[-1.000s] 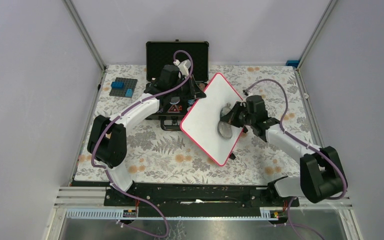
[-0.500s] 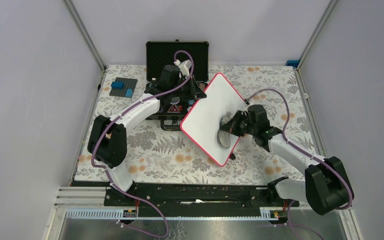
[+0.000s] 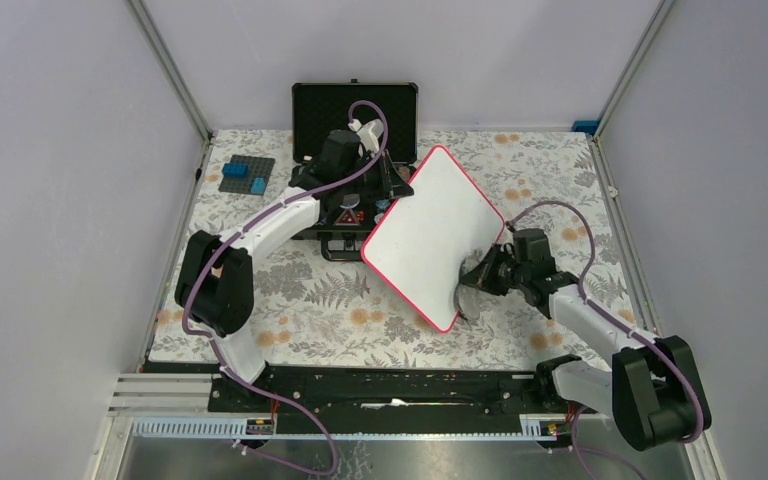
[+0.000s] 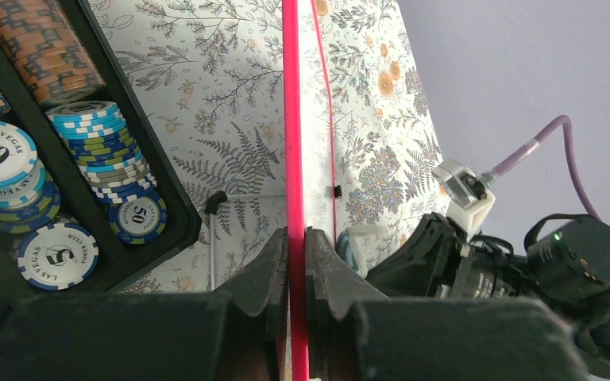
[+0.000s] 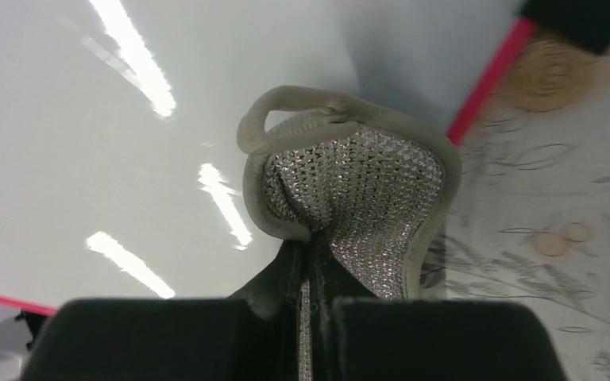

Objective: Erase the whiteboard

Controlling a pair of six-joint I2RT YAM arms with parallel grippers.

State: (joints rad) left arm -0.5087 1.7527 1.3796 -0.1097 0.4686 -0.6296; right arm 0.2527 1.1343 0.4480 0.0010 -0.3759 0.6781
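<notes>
The whiteboard [image 3: 422, 225] is a flat white rectangle with rounded corners and a thin red-pink rim. It sits turned like a diamond in the middle of the floral tablecloth [image 3: 320, 290], with one corner pointing toward the far wall. Its far-left edge lies next to the open black case [image 3: 353, 115] that holds stacks of poker chips [image 4: 119, 171]. In the overhead view the surface looks plain white. The right wrist view shows it glossy with streaks of reflected light and no writing in the part it covers. A small black foot shows at the near edge.

The left gripper [image 4: 296, 242] has its jaws pinched tight on the board's red rim at the far-left edge. The right gripper [image 3: 480, 280] has its jaws closed on a round wiping pad [image 5: 349, 182], silvery mesh with a beige border. The pad is pressed against the board at its near-right edge, right beside the rim.

A second ago the pad was near the middle of the board's right half. It has since slid toward the near-right rim, and the right arm has drawn back with it. The board and the left arm have not moved.
</notes>
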